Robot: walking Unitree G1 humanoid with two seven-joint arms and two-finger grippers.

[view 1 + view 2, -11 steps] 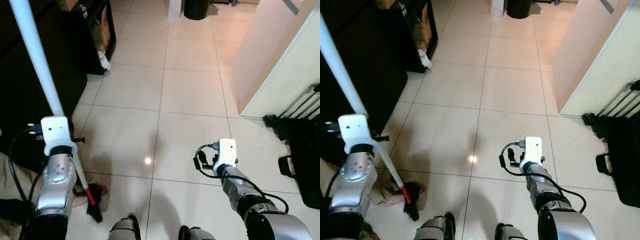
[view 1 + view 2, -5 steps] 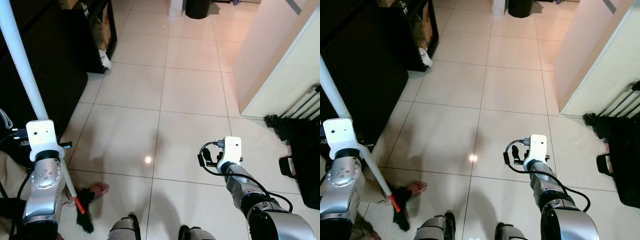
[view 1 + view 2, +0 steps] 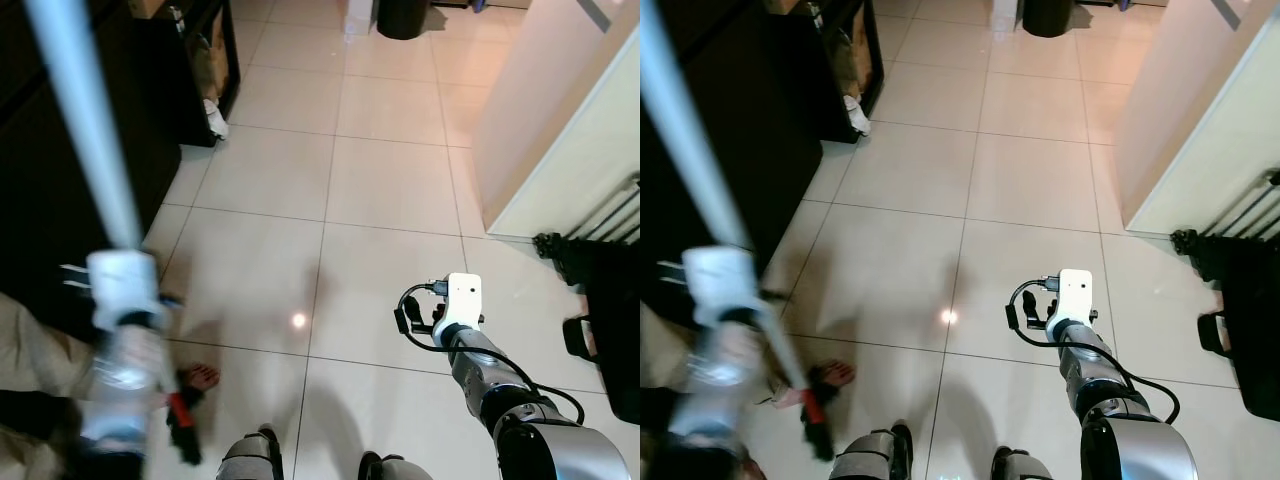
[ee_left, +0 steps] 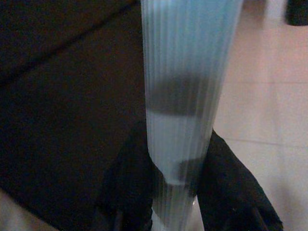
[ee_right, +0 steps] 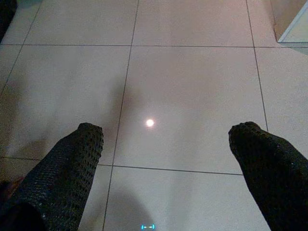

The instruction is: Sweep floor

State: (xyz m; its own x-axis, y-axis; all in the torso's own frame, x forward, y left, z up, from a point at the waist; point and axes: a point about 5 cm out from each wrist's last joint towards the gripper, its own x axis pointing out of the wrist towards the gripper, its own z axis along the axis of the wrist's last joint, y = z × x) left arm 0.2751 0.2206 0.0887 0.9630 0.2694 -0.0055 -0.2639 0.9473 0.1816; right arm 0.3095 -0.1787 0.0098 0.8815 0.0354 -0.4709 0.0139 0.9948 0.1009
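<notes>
Gripping a long pale ribbed plastic broom handle (image 4: 185, 106), the left tool (image 4: 180, 192) pinches it between black fingers (image 4: 231, 187); the handle slants from the frame's upper left down to a dark brush head (image 3: 185, 440) on the glossy beige tiled floor (image 3: 380, 170) at lower left. A bare foot (image 3: 835, 376) lies touching those bristles, so a stroke could strike it. The right tool (image 5: 159, 159), spread wide, hovers over bare tile. Only the wrist view reveals the grip.

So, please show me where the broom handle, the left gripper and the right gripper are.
broom handle (image 3: 85, 120), left eye view, on the pale shaft.
left gripper (image 4: 175, 180), left wrist view, between fingertips.
right gripper (image 5: 163, 139), right wrist view, between open fingertips.
</notes>
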